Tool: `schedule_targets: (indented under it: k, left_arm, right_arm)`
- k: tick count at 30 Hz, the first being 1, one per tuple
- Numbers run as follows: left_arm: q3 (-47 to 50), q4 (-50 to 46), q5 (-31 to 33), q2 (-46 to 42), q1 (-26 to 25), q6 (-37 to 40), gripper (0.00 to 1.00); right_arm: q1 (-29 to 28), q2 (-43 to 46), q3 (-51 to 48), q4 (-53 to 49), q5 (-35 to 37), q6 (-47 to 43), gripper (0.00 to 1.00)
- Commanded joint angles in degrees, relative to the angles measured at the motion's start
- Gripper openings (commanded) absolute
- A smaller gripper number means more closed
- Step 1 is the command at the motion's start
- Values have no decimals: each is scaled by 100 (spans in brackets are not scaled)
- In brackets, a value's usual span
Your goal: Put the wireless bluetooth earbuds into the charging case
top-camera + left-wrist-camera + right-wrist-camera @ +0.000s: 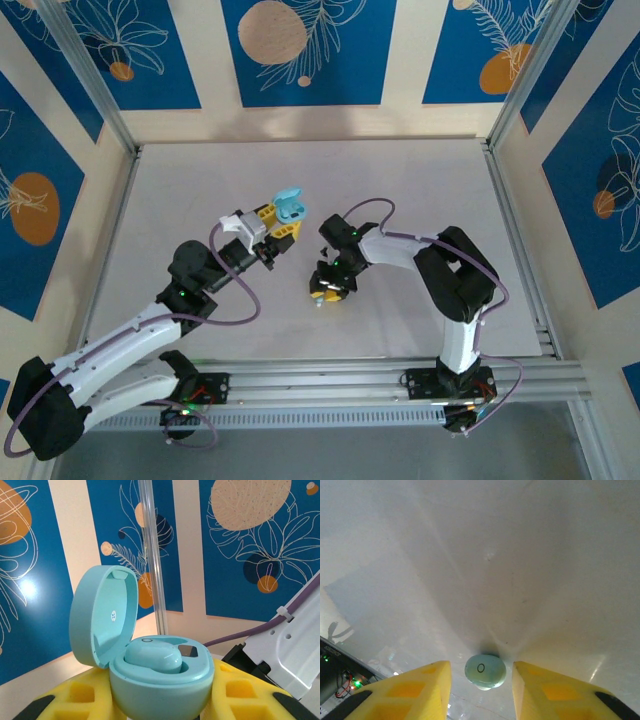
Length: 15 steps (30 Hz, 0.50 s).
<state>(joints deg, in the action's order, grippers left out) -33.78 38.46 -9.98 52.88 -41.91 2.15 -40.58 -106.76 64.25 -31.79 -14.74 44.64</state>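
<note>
worktop point(420, 190): pale, smooth, faintly glossy, so small parts will skate on it.

left hand point(282, 222): raised off the worktop, pressed together on the lower shell of the charging case point(160, 690). the yellow fingers point(75, 700) sit either side of the shell.

right hand point(331, 290): low over the worktop and pointing down, spread, gripping nothing.

charging case: mint, rounded, hard glossy plastic. judged light and stiff but slippery in a pinch. the hold on the lower shell looks right, as it leaves the opening free.

lid point(107, 612): hinged open and standing upright. judged the weak point, so avoid knocking it.

seated earbud point(152, 657): mint, lying in its well in the case. there is a dark patch just beside it, possibly the second well; cannot tell.

loose earbud point(485, 671): mint, lying on the worktop between the right hand's fingers, with a small gap each side. tiny, smooth and domed; judged near weightless and likely to squirt out. take it across its widest part with a low, centred, gentle squeeze.
</note>
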Motion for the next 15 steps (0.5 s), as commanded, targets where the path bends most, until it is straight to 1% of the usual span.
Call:
schedule_targets:
  k: [1, 5, 15]
  left_arm:
    - [35, 127, 75, -56, -29, 154, 27]
    - [31, 134, 88, -48, -36, 154, 27]
    - [30, 118, 92, -45, -36, 154, 27]
  right_arm:
    - [-71, -99, 193, -174, 37, 61, 37]
    - [-84, -193, 287, -278, 91, 13, 34]
    - [-259, -413, 642, -635, 402, -183, 33]
